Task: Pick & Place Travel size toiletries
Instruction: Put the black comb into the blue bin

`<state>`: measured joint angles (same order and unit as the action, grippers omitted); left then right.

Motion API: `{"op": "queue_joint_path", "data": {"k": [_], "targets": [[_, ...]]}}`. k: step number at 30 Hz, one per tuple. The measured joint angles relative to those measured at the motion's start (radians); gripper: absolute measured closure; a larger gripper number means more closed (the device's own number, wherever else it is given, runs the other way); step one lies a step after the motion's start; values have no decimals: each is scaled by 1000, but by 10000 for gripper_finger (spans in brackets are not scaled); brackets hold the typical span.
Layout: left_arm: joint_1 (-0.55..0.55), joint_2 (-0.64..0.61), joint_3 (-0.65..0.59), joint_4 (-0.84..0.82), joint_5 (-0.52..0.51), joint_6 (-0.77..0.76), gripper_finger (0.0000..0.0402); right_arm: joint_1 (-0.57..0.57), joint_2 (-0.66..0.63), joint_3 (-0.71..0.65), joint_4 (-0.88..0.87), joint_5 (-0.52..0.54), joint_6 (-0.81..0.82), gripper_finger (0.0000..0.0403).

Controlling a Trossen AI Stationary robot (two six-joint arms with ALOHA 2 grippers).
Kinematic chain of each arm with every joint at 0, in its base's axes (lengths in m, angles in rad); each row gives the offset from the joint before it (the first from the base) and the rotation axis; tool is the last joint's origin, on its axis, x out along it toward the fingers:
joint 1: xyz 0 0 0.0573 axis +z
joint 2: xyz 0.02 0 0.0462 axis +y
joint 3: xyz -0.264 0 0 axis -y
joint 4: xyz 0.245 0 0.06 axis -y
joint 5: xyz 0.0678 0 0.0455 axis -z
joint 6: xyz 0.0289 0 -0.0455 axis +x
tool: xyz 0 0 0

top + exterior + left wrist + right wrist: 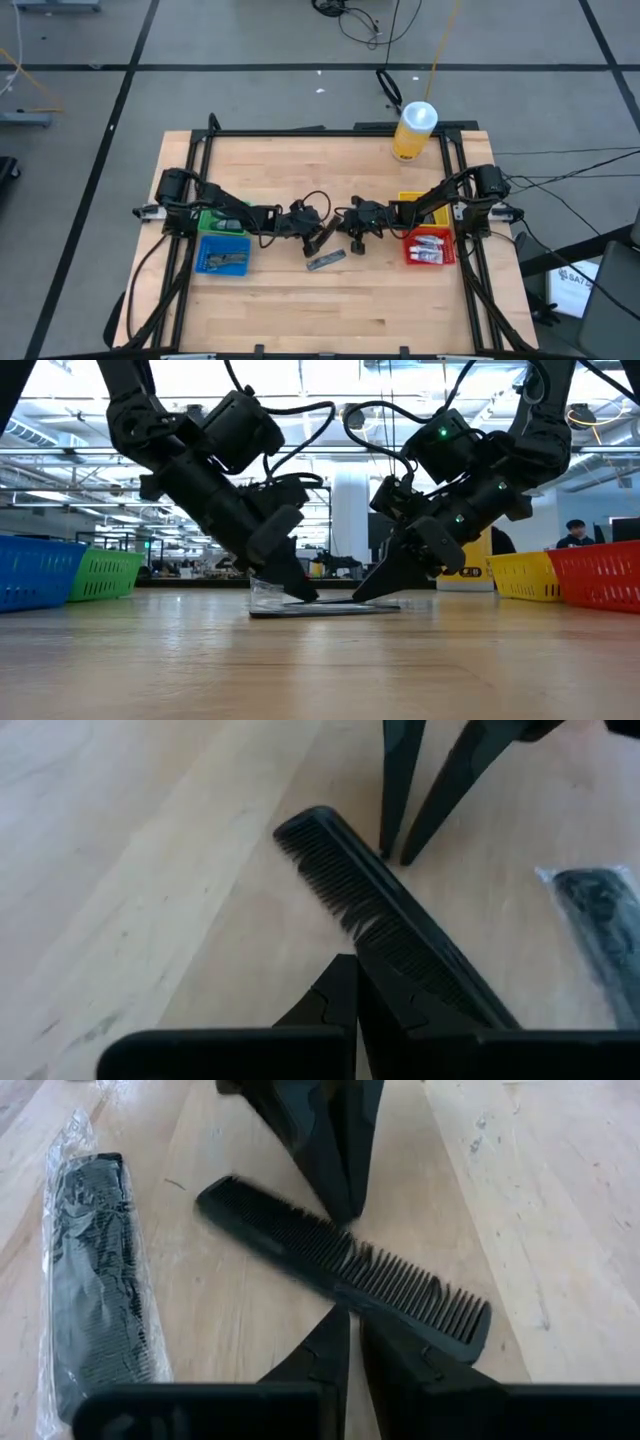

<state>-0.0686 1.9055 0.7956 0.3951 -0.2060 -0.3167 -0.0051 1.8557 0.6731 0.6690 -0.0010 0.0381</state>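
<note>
We can read no text, label, brand or number on anything here but the white sheet (577, 279) at the floor's edge, which bears letters beginning "SA", the rest too unclear to make out.

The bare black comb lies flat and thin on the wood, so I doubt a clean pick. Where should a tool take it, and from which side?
Take the comb by its solid spine near mid-length, coming straight down, with one tool finger at the spine edge and the other at the tooth tips. It lies flat on the table, so nothing can get under it, and teeth alone would likely flex.
</note>
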Motion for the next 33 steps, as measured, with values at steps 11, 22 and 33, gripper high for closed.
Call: {"op": "queue_joint_path", "data": {"k": [11,22,33], "targets": [[13,49,4,44,29,-25,399,0,-2,-1,-7,0,0,378],[-10,17,1,84,-4,1,400,0,-1,-1,-7,0,-5,382],[33,117,5,126,72,-49,398,0,-19,-1,-39,0,-18,381]]}}
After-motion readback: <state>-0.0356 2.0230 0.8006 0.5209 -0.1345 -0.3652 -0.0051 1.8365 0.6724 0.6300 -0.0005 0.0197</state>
